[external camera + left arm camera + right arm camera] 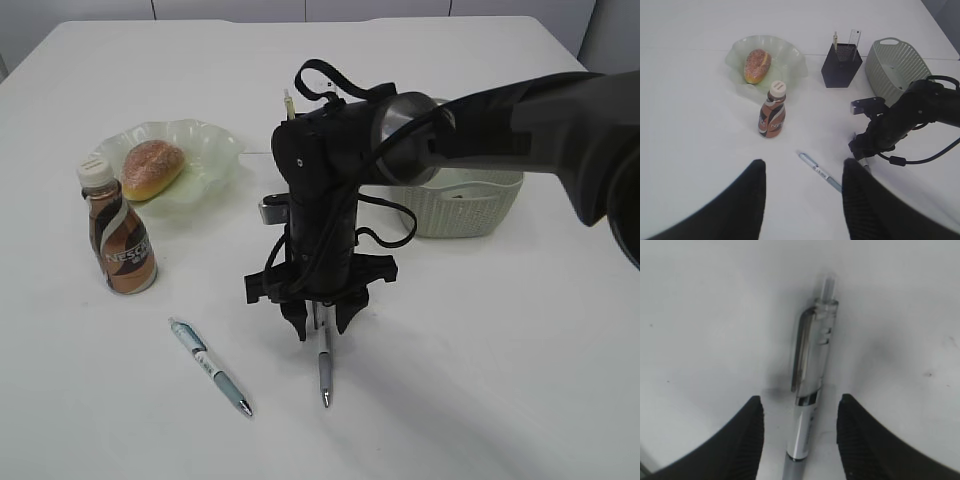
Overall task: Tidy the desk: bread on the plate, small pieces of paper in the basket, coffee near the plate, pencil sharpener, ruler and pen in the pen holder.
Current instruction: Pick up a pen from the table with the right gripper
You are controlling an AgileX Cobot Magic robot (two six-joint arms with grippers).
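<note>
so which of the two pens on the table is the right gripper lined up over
The grey pen, lying between the open fingers of the right gripper. The blue-green pen lies apart, out toward the coffee bottle.

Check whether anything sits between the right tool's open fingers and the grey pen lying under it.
Nothing visible does. The right tool straddles the grey pen with both fingers apart from it, only bare table between; the blue pen lies off to the side.

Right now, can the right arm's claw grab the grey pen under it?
Probably yes. The right gripper stands open right over the grey pen, one finger on each side, with nothing between them. The blue pen lies apart to the side, out of its way.
</note>
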